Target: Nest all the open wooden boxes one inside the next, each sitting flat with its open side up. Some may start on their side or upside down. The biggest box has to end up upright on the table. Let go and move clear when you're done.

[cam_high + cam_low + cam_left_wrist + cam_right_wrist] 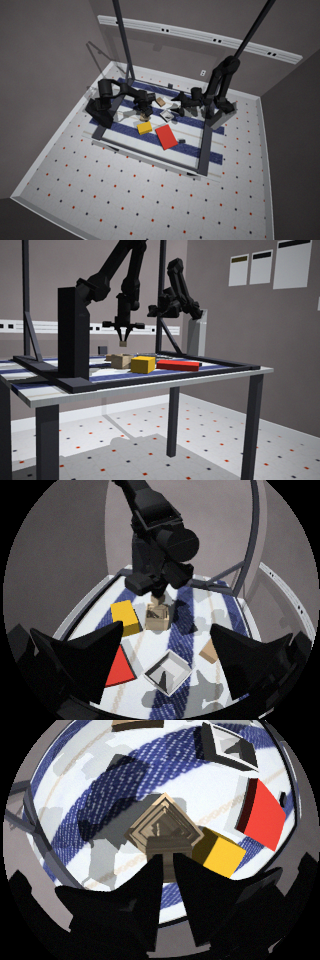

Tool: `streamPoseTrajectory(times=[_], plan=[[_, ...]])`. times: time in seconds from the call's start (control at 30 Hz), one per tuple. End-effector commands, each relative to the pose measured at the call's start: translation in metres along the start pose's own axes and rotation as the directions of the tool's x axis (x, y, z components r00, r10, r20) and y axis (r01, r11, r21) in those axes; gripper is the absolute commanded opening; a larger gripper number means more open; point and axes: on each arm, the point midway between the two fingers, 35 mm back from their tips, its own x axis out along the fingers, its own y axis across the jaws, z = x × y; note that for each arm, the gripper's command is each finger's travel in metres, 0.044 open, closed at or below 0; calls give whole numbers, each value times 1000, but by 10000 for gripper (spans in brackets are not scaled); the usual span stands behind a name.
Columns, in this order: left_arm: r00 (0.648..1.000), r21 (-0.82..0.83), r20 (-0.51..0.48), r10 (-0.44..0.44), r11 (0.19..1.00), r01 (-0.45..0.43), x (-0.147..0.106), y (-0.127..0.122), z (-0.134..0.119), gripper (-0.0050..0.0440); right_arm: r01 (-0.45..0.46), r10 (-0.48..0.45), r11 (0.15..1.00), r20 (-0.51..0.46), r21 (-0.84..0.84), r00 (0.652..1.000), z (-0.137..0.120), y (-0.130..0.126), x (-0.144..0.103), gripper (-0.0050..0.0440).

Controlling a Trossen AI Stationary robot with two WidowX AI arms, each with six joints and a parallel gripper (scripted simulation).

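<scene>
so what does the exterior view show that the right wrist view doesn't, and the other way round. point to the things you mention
Only the exterior: black-topped white sheet [292, 268] on the wall, dark table leg [252, 426].
Only the right wrist: stepped rims nested inside the light wooden box stack [144, 118] [120, 362] [157, 624] [136, 838].
Both: that stack, yellow block [144, 127] [139, 365] [123, 614] [225, 856], flat red block [166, 136] [178, 365] [119, 667] [262, 815], small wooden box [123, 343] [157, 600] [169, 846] gripped by the right gripper [145, 114] [123, 339] [157, 599] [167, 856].
</scene>
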Motion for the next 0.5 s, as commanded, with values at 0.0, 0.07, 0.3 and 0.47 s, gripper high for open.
streamPoseTrajectory(times=[0.0,0.07,0.3,0.47], plan=[[1000,4,13,-3,1000,3,1,0,4,400,10,-8,992,19,-122,1000,3,-4,-4,116],[1000,4,13,-3,1000,3,1,0,4,400,11,-8,982,19,-191,1000,3,-4,-4,116],[1000,4,13,-3,1000,3,1,0,4,400,14,-8,933,19,-358,1000,3,-4,-4,116],[1000,4,13,-3,1000,3,1,0,4,400,16,-8,857,19,-515,1000,3,-4,-4,116]])
